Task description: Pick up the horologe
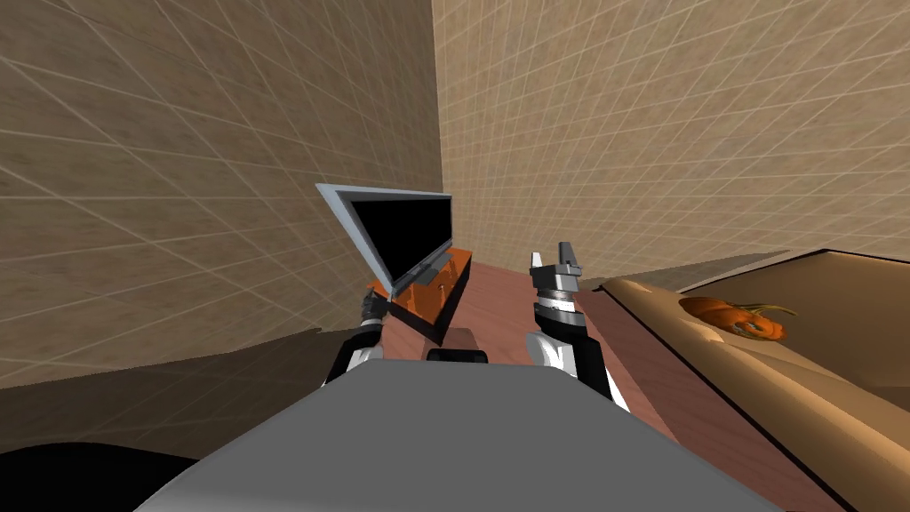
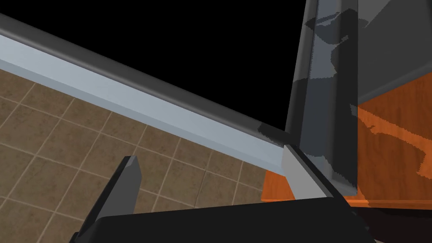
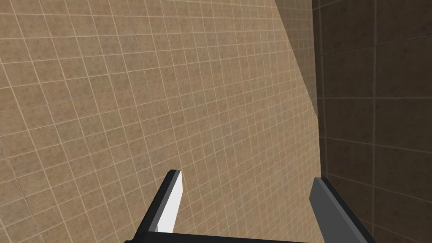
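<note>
A flat television (image 1: 400, 233) with a black screen and light grey frame stands on a low orange wooden cabinet (image 1: 444, 298). My left gripper (image 2: 209, 168) is open beside the cabinet's near left corner, close under the television's lower frame edge (image 2: 168, 118). One of its fingers (image 2: 297, 177) lies against the orange cabinet top (image 2: 392, 143), by the television's dark foot (image 2: 325, 105). My left wrist (image 1: 373, 307) sits at that corner. My right gripper (image 1: 555, 256) is raised to the right of the cabinet, open and holding nothing, with tiled wall behind its fingers (image 3: 173, 198).
Tan tiled walls (image 1: 222, 133) meet in a corner behind the television. A reddish wooden floor strip (image 1: 506, 298) runs between the cabinet and a tan padded piece of furniture (image 1: 800, 373) at the right, where an orange pumpkin-like object (image 1: 738, 318) lies.
</note>
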### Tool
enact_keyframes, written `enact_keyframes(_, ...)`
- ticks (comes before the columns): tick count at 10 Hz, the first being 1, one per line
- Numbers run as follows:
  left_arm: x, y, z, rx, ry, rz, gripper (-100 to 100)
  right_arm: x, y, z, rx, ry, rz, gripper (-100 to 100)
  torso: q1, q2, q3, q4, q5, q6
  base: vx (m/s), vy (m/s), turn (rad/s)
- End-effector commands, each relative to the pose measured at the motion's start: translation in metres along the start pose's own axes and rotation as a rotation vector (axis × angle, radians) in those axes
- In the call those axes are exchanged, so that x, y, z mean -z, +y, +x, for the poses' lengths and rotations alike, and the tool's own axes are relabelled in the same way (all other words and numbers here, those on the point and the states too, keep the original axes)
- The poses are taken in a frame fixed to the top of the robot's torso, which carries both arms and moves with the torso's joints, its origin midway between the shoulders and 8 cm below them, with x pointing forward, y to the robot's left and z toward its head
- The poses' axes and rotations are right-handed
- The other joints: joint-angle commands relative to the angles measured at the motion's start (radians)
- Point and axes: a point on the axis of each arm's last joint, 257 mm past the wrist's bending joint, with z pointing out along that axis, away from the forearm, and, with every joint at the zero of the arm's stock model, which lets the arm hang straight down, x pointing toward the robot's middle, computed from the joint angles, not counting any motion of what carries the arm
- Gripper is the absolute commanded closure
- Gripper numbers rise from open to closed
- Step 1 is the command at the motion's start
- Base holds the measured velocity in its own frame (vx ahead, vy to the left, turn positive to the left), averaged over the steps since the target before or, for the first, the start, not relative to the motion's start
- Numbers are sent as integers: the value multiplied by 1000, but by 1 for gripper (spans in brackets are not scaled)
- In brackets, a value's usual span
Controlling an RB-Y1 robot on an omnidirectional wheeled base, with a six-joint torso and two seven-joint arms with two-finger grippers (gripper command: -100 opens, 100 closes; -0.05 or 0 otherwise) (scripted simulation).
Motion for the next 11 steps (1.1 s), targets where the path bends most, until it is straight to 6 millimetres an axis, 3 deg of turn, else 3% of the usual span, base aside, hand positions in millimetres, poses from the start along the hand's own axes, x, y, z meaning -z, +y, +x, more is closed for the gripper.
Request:
enact_keyframes(1, 0, 6, -8, 19, -23, -23, -100, 0, 0, 0, 0, 0, 0, 0, 0, 0, 0, 0, 0, 0, 18, -46, -57)
enact_keyframes(3, 4, 34, -46, 68, -108, -102, -100, 0, 0, 0, 0, 0, 0, 0, 1, 0, 0, 0, 0, 0, 36, -80, -158)
enact_keyframes(6, 9, 51, -69, 110, -163, -143, -100, 0, 0, 0, 0, 0, 0, 0, 0, -1, -1, 0, 0, 0, 35, -60, -51)
enact_keyframes(8, 18, 74, -106, 163, -249, -207, -100, 0, 0, 0, 0, 0, 0, 0, 3, 2, 1, 0, 0, 0, -5, -35, -37)
enact_keyframes(11, 21, 78, -110, 178, -263, -213, -100, 0, 0, 0, 0, 0, 0, 0, 3, 2, 1, 1, 0, -1, 0, -15, -17)
